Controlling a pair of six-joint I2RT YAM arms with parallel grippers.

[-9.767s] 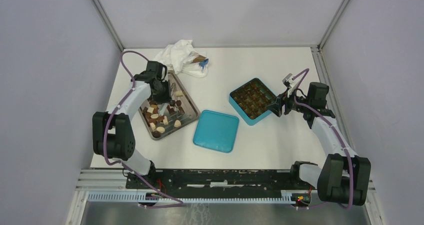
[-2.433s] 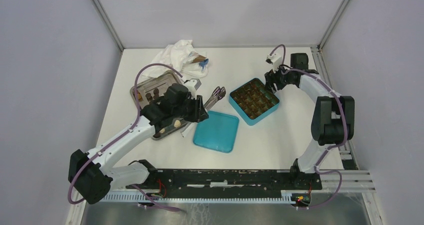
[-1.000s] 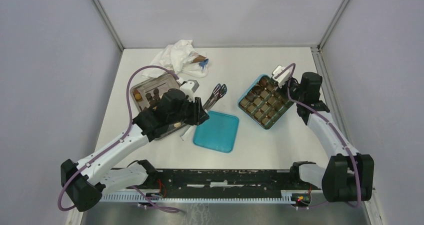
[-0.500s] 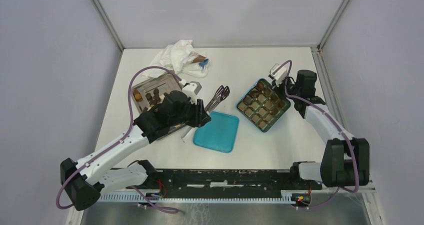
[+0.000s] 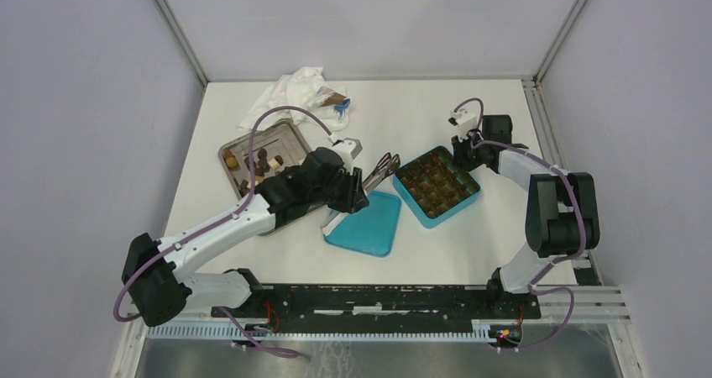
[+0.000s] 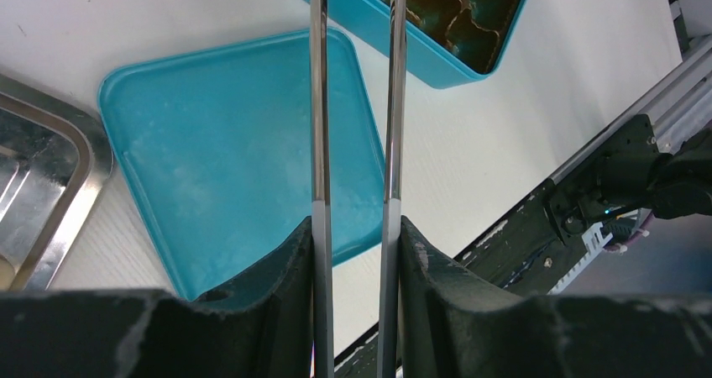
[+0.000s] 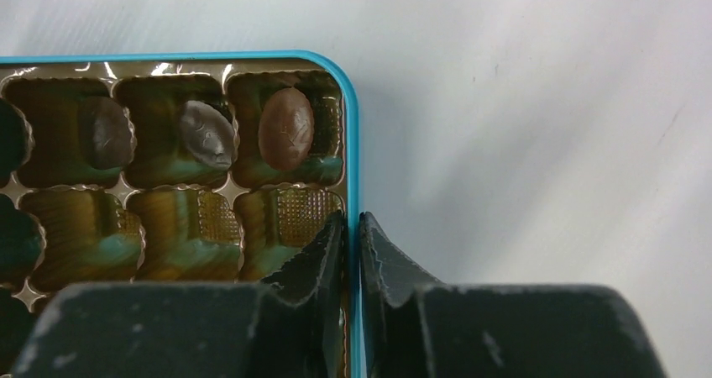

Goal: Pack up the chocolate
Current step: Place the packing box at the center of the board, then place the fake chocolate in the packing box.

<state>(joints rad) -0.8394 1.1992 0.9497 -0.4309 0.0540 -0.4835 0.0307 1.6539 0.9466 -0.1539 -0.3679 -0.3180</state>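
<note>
Nearest my bases, the teal lid (image 5: 369, 224) lies flat on the worktop (image 5: 470, 244). My left hand (image 6: 354, 235) hangs above it, pressed shut on steel tongs (image 6: 317, 101). Their two arms run out over the lid to the box (image 7: 352, 143); whether they carry anything I cannot tell. Left of the lid stands the metal tray (image 5: 287, 137), with loose chocolate (image 5: 256, 164) in it, dark, brown and cream. Right of the lid, the box sits open, most of its gold cups bare. Three pieces (image 7: 285, 128), two dark and one mid-brown, fill the cups at its far corner. My right hand (image 7: 353, 227) pinches the box's wall there, one finger inside and one outside. At the far edge lies a crumpled white wrapping (image 5: 298, 92).
</note>
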